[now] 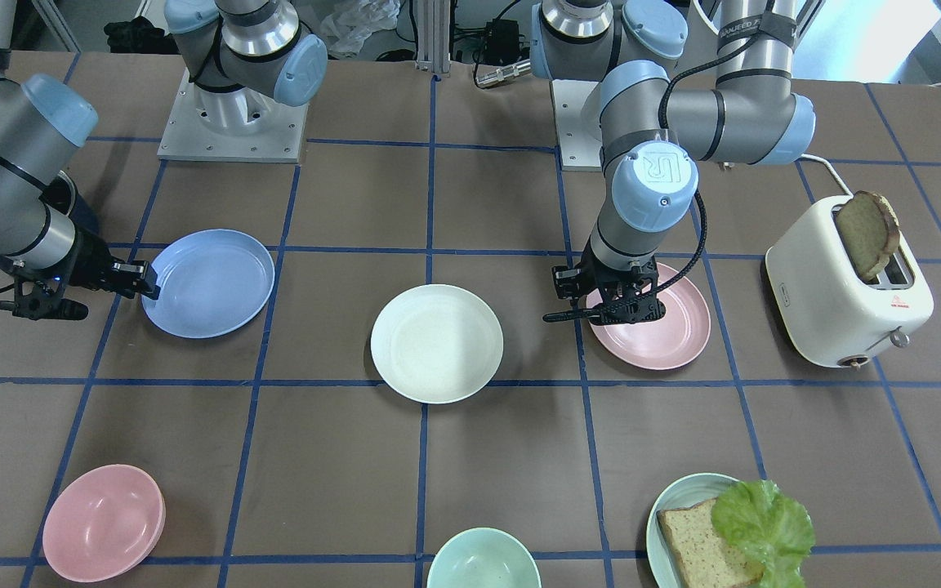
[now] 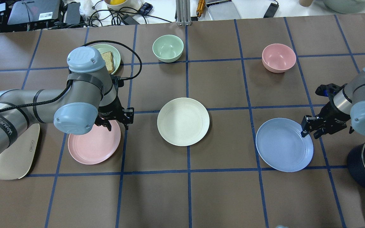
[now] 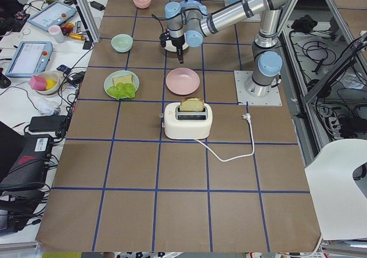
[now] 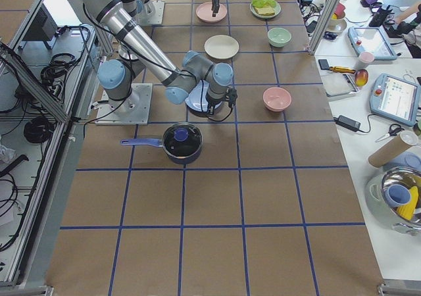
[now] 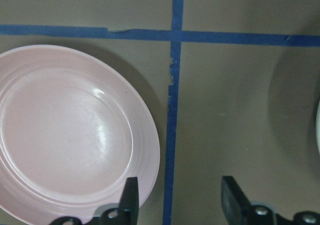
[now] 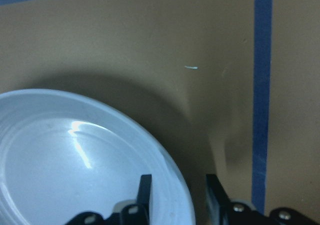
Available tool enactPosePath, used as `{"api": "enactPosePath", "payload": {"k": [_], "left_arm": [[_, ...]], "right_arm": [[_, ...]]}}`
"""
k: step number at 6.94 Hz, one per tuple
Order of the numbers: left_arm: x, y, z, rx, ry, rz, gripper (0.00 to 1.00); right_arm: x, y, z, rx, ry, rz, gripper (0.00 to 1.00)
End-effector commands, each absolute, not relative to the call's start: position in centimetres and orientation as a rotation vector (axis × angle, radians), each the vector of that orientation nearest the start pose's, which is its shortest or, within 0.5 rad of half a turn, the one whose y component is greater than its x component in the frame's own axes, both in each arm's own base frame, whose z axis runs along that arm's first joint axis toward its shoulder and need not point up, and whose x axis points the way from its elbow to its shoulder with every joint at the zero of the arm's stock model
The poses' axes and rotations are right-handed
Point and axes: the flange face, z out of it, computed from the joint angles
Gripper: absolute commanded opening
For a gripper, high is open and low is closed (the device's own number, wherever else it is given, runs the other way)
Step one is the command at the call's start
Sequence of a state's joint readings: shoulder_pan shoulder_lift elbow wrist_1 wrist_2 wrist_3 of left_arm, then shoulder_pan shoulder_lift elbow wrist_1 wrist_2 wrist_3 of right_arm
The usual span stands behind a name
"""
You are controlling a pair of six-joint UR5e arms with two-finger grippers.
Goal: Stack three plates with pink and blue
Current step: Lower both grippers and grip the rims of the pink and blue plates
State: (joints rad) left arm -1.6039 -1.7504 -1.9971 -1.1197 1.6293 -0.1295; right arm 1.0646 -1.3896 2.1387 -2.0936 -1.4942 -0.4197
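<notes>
Right gripper, jaws apart astride the blue plate rim at 2 o'clock, worries me: a shallow bite could let the plate slip when I lift it toward the white plate.

Grey arms, blue caps, black claws

Brown table carries pink plate, cream plate, blue plate.
</notes>
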Motion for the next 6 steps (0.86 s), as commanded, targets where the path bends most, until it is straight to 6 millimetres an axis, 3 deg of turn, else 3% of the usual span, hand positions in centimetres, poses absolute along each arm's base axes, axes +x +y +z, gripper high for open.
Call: {"api": "enactPosePath", "payload": {"k": [1, 4, 6], "left_arm": [[-14.2, -47.3, 23.3, -0.181, 3.049, 0.255, 0.60], [-13.5, -47.3, 22.3, -0.183, 2.969, 0.259, 0.48], [-13.5, -47.9, 21.3, -0.183, 2.973, 0.235, 0.48]], "right_arm": [[-8.9, -45.2, 19.4, 0.136, 2.953, 0.258, 0.20], [-8.9, -45.2, 19.9, 0.138, 2.956, 0.252, 0.04], [-8.8, -44.9, 20.6, 0.141, 2.948, 0.278, 0.00]]}}
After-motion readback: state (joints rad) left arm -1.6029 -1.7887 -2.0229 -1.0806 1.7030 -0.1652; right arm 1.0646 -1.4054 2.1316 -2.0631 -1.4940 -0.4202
